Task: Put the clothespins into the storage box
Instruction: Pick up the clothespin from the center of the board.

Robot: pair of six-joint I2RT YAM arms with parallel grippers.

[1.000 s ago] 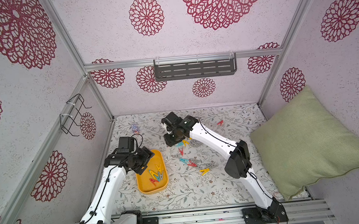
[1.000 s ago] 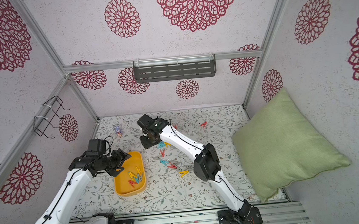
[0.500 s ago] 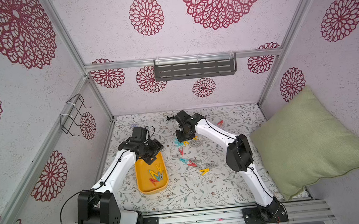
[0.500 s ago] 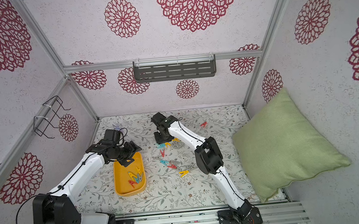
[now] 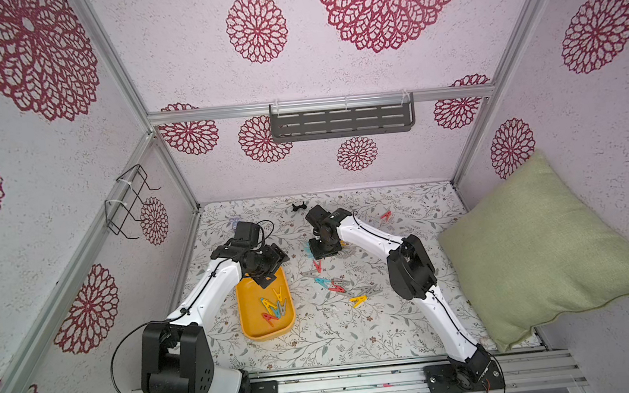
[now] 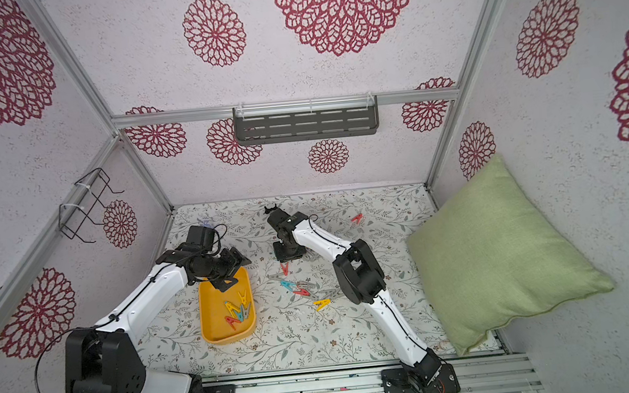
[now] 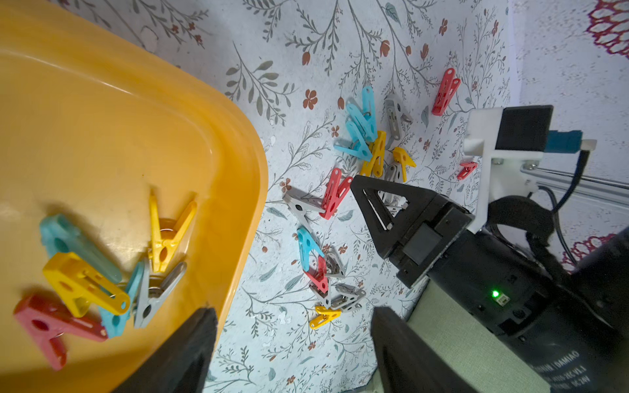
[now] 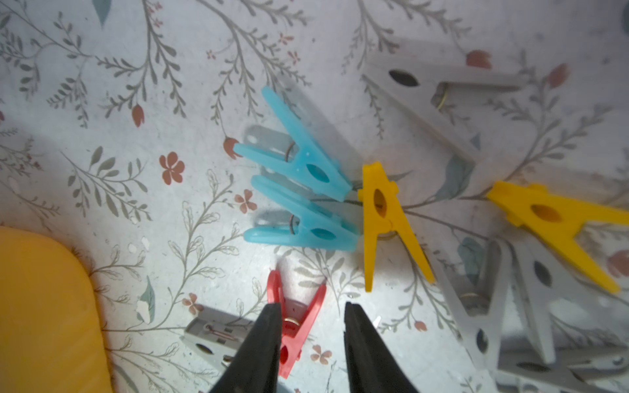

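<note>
The storage box (image 5: 250, 319) is a shallow yellow-orange tray on the floral table, seen in both top views (image 6: 215, 326). Several clothespins (image 5: 274, 306) lie inside it (image 7: 102, 282). More clothespins (image 5: 332, 285) are scattered on the table to its right, in red, teal, grey and yellow (image 8: 306, 190). My left gripper (image 5: 266, 281) hangs over the tray's far end, open and empty (image 7: 292, 326). My right gripper (image 5: 323, 249) points down over the far cluster, partly open (image 8: 311, 320). A red clothespin (image 8: 299, 316) lies on the table partly under one finger (image 8: 269, 337).
A big green pillow (image 5: 535, 248) fills the right side of the table. A small black clip (image 5: 298, 206) lies near the back wall and a lone red clothespin (image 5: 385, 215) at the back right. A grey slotted shelf (image 5: 341, 122) hangs on the back wall.
My left gripper has swung from the tray's left side to over its far end. My right gripper has shifted right and toward the front, lower over the clothespin cluster.
</note>
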